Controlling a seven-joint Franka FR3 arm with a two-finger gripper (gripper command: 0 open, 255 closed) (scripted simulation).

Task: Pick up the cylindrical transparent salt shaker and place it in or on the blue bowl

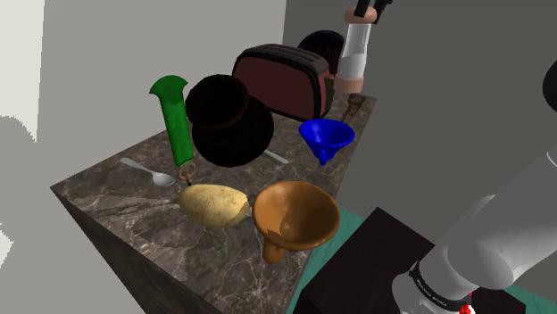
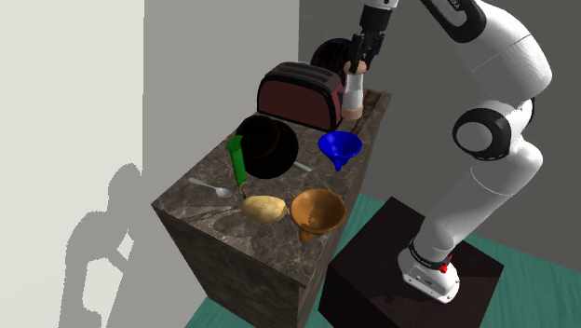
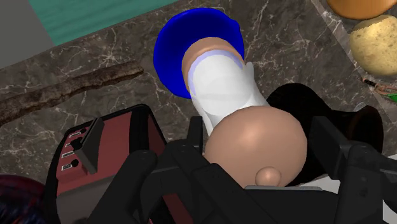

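One dark marble counter, grey walls, teal floor, jaws clasping salt shaker

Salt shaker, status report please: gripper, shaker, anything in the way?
Gripper shut on salt shaker. Shaker upright beside the toaster, blue bowl beyond its lower end in the wrist view. Nothing seen between them.
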